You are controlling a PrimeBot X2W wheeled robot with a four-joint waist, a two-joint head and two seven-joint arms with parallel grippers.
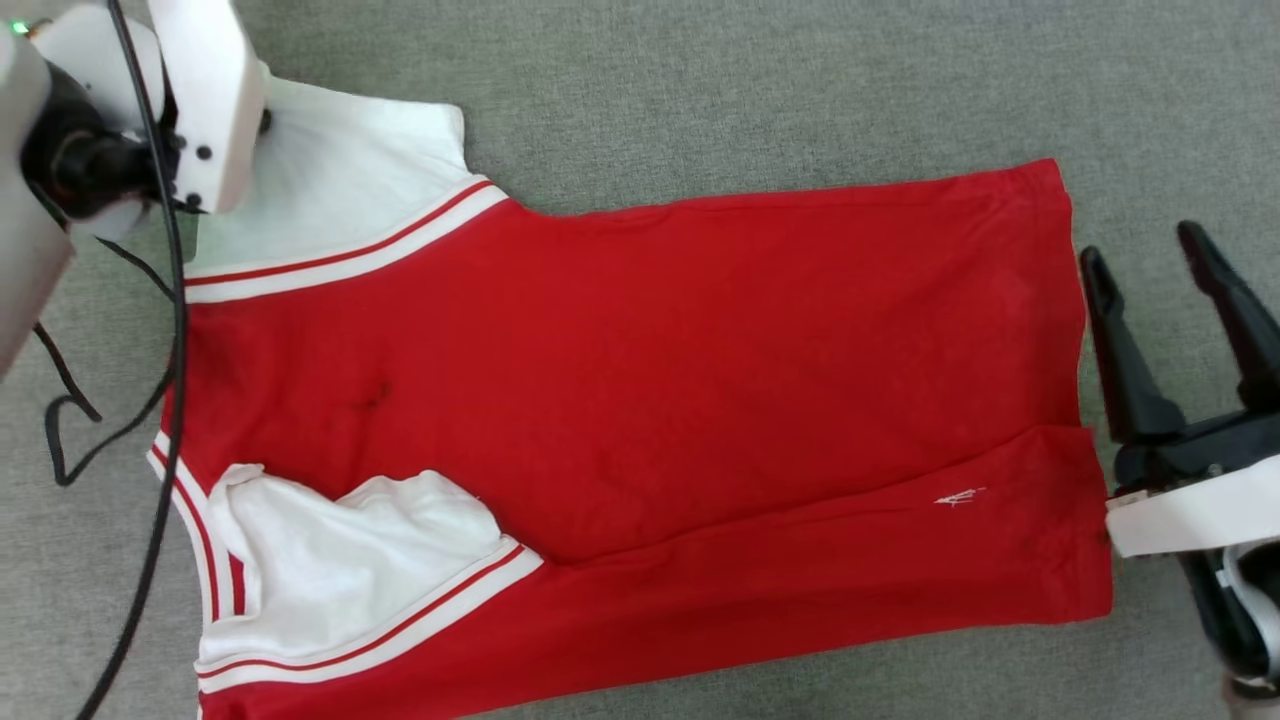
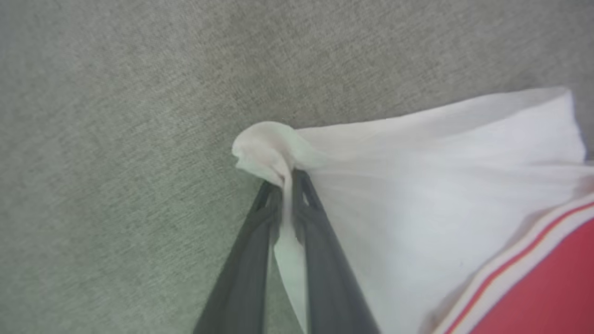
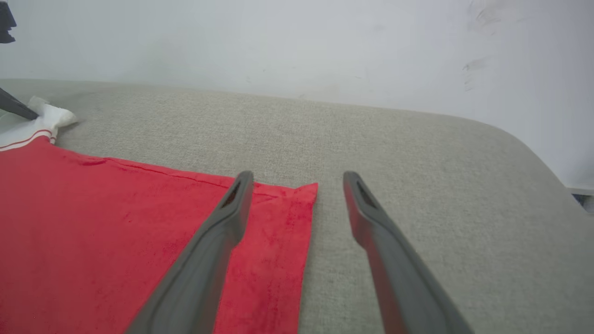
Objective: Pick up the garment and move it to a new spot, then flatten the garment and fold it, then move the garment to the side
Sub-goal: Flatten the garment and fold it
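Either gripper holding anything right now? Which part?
Left gripper pinches the garment by the bunched tip of its white sleeve. Right gripper is open, holding nothing.

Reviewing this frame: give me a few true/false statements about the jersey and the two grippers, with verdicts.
1. The left gripper is shut on a white sleeve of the garment. True.
2. The right gripper holds the red hem. False: its jaws stand open by the hem corner, holding nothing.
3. A printed number faces up on the garment. False: no number shows on the red face turned up.
4. The garment lies on a grey fabric surface. True.
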